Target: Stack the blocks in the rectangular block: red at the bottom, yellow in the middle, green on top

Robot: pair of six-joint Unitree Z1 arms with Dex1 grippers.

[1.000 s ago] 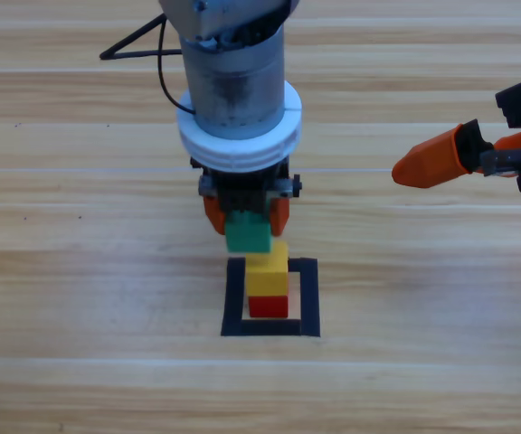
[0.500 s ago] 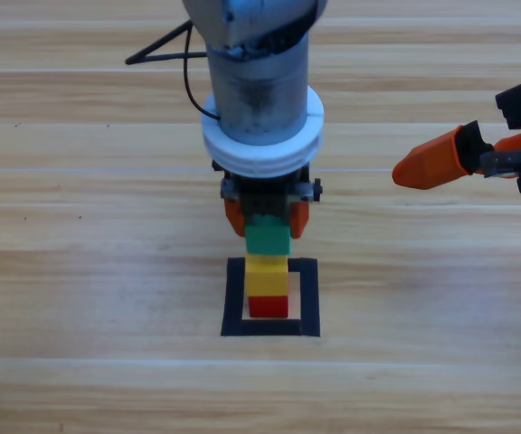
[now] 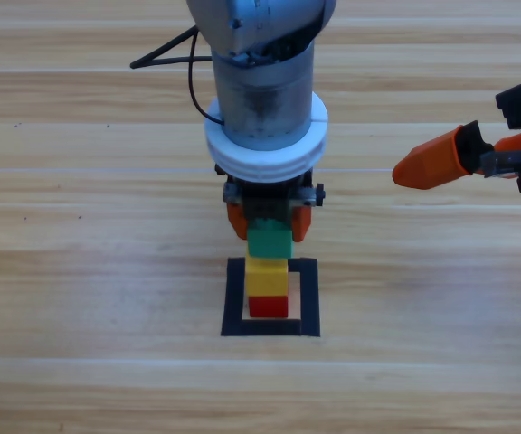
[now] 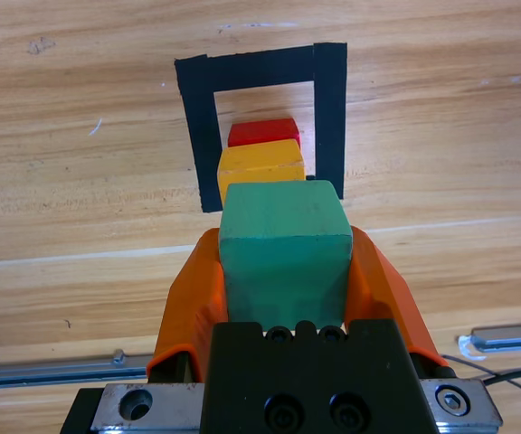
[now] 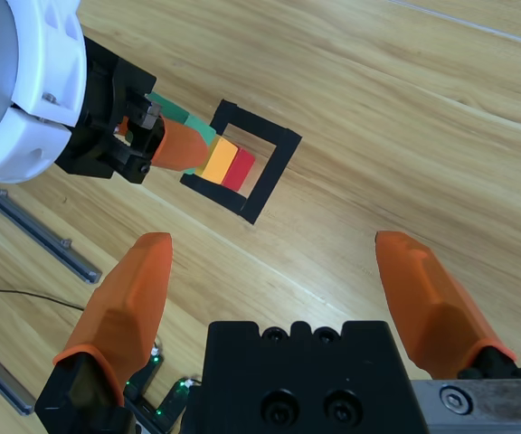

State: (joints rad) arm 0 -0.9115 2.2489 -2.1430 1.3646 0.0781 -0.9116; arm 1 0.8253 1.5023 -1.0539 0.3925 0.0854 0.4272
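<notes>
Orange-jawed, the left gripper (image 3: 269,220) hangs over the middle of the wooden table (image 3: 80,271) in the high view, clamped on the small teal-green cube (image 3: 269,240). That cube sits directly above the small yellow cube (image 3: 267,275), which rests on the small red cube (image 3: 268,306); whether green actually touches yellow cannot be told from above. Red stands inside the flat rectangular outline of black tape (image 3: 232,298), toward its near edge. Well apart at the picture's right edge, the right gripper (image 3: 441,159) waits above bare wood, only one orange jaw clearly showing.

From the left wrist view, the left gripper (image 4: 284,271) has its two jaws pressed against opposite sides of the teal-green cube (image 4: 284,249), gripping it firmly. Beyond it the yellow cube (image 4: 260,163) and then the red cube (image 4: 262,132) line up in a row, both within the black tape outline (image 4: 331,108), whose hollow centre shows wood.

From the right wrist view, the right gripper (image 5: 283,271) has its jaws spread wide with nothing between them. Farther off, the left gripper (image 5: 175,143) holds the teal-green cube (image 5: 184,117) above the yellow cube (image 5: 219,157), with the red cube (image 5: 239,170) next in line inside the tape outline (image 5: 269,185).
</notes>
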